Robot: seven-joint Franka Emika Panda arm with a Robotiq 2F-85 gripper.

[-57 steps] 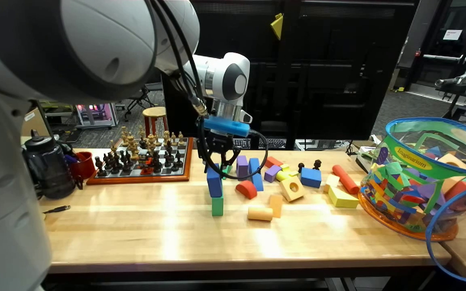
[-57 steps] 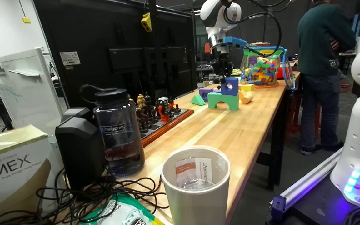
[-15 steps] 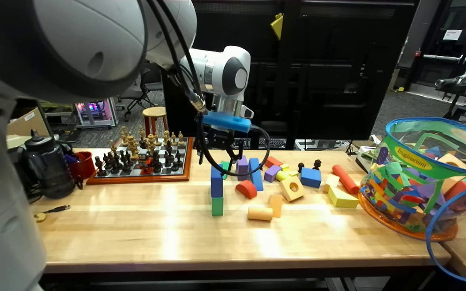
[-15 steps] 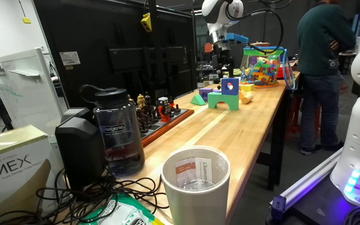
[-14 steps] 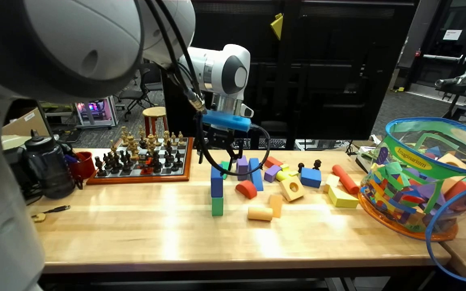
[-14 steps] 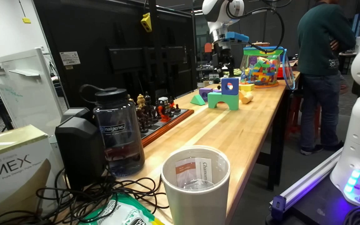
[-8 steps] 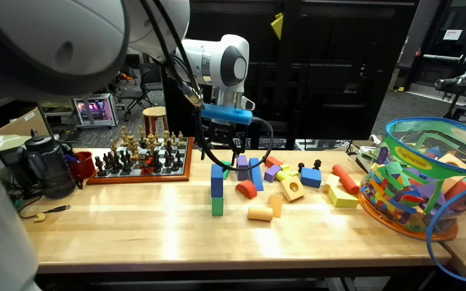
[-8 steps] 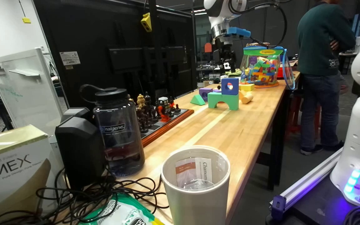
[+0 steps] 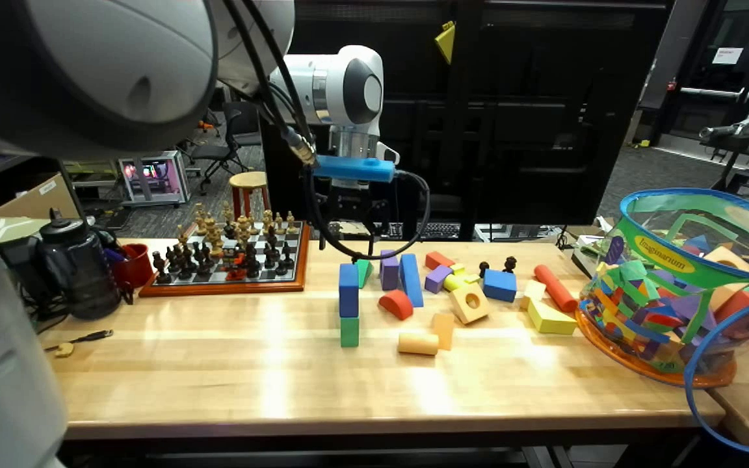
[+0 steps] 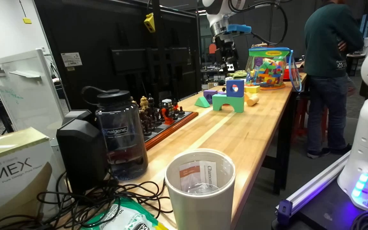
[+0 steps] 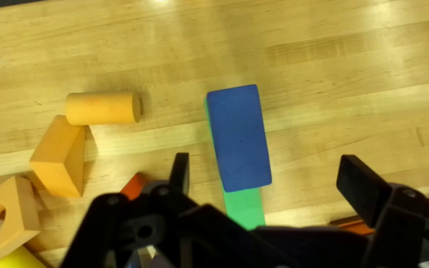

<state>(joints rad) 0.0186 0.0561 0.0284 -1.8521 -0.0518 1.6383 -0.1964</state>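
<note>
Blue block [image 11: 238,137] is resting on one end of the green arch [image 10: 225,100]; we are seeing the fingers [image 11: 362,188] standing wide apart, above and clear of both.

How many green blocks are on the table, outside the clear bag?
2: a green arch under the blue block, and a green triangle left of that arch in an exterior view. Others may be hidden.

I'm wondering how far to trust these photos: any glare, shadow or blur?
Wrist view: the near black hand looks soft, the blue block crisper; a faint shadow lies beside the orange cylinder. In an exterior view, bright glare streaks the wooden tabletop; in an exterior view, a violet glow spreads below the blue lights.
</note>
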